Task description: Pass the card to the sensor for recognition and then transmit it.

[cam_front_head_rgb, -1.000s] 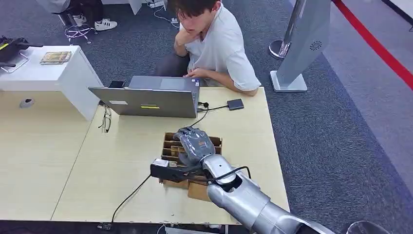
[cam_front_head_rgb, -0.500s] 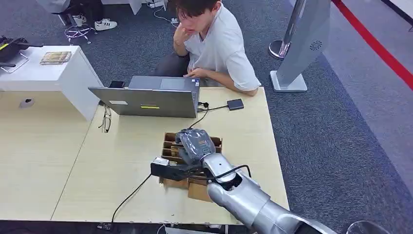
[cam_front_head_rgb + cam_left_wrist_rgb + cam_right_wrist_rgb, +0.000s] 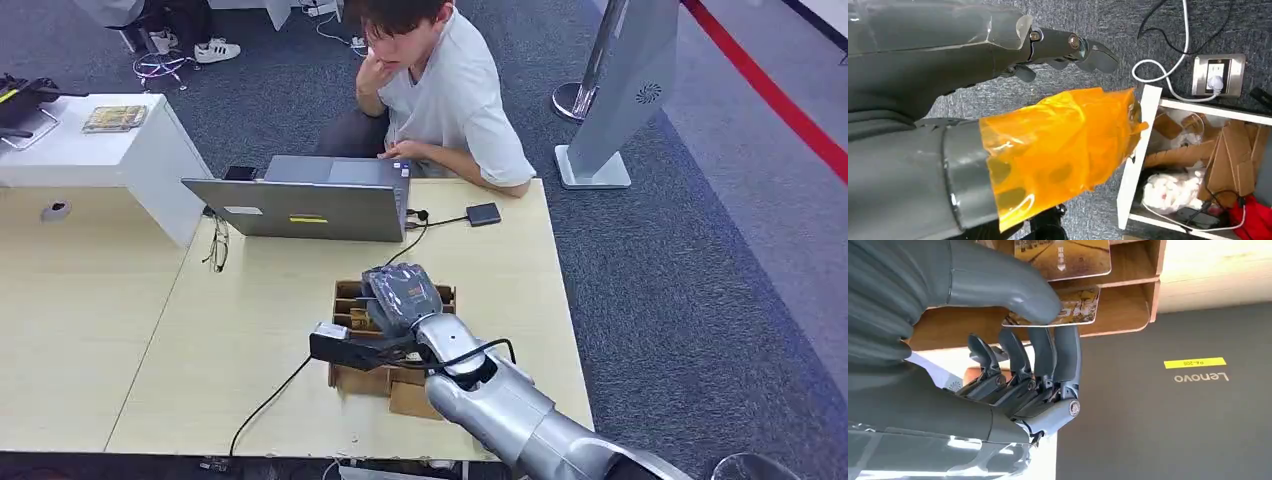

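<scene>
R hand (image 3: 1013, 340) pinches the gold-printed flat card (image 3: 1075, 307) betw thumb & fingers, card partly in the brown cardboard slotted box (image 3: 352, 300) on the surface, w/ black boxy sensor (image 3: 340, 347) just beside, robot-side; L hand (image 3: 1063, 47) hangs, holding nothing.

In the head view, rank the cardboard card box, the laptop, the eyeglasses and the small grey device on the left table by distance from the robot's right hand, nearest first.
1. Cardboard card box, directly under the right hand.
2. Laptop, just beyond the box, toward the person.
3. Eyeglasses, left of the laptop, on the table.
4. Small grey device, far left on the neighbouring table.
</scene>
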